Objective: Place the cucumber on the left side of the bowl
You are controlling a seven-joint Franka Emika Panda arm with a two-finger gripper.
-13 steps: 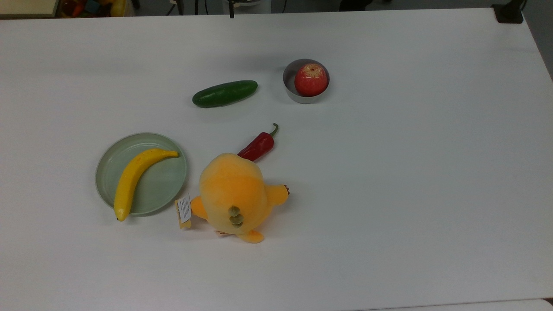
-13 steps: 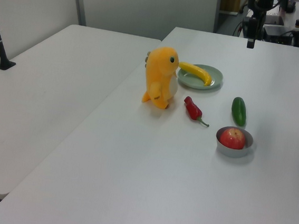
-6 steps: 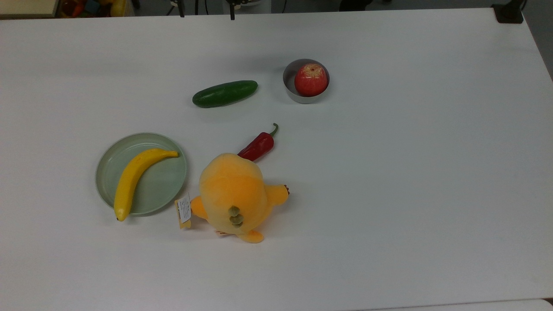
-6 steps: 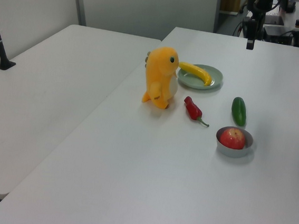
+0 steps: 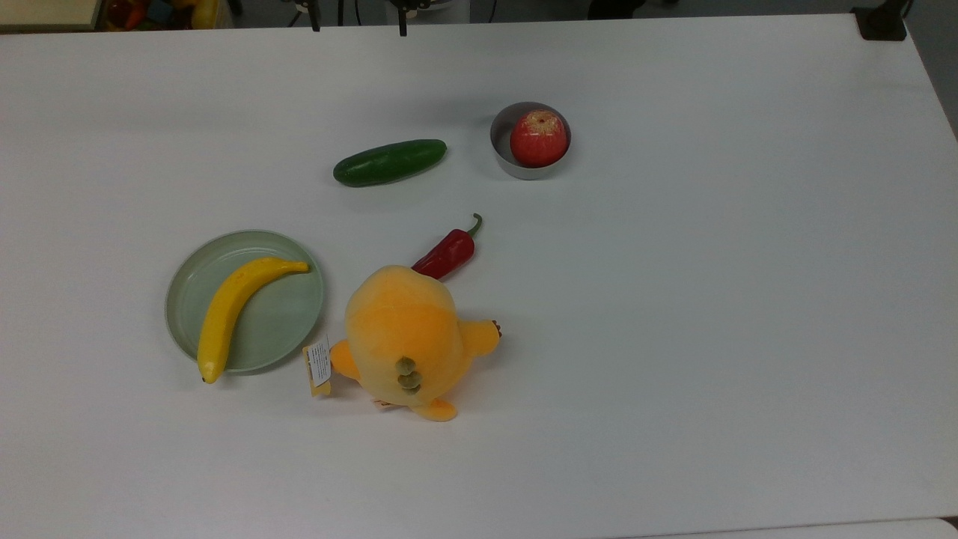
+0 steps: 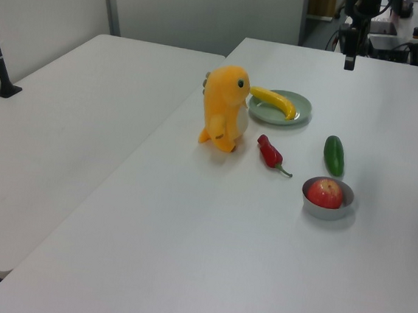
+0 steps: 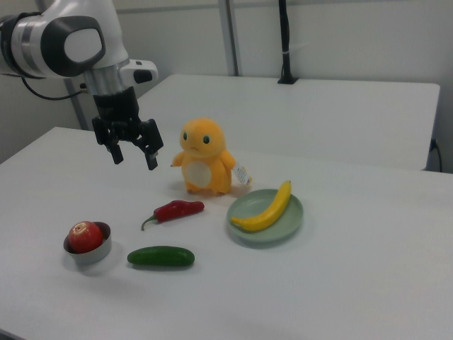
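Table [image 5: 673,337], broad, white and matte, carries everything, and a second white table [image 6: 55,134] butts against it on the left view's left. Above it in the right view hangs the arm [image 7: 67,44], glossy white shells with dark joints, ending in a black gripper [image 7: 133,157] whose two fingers [image 7: 151,159] are spread wide with nothing between them, held in the air well above the tabletop.

Next in size is the plush toy [image 5: 408,340], a soft, fuzzy orange-yellow figure with a rounded body, a paler belly and a paper tag [image 5: 319,363] at its side; it stands upright. Beside it, on the top view's left, sits the plate [image 5: 288,314], pale green, round and shallow with a low raised rim. A banana [image 5: 236,307], smooth, yellow and curved, lies across it, one tip reaching past the rim.

The cucumber [image 5: 389,162] lies flat on the table, dark green, smooth-skinned and long with rounded ends. In the top view it is on the bowl's left, near it but apart, a strip of bare table between them; in the right view it lies on the bowl's right.

The chili [image 5: 447,253], glossy red, tapered and with a curled green stem, lies between the toy and the bowl.

The bowl [image 5: 500,146] is small, round, grey metal with straight walls. It holds an apple [image 5: 538,138], red and rounded, which nearly fills it.
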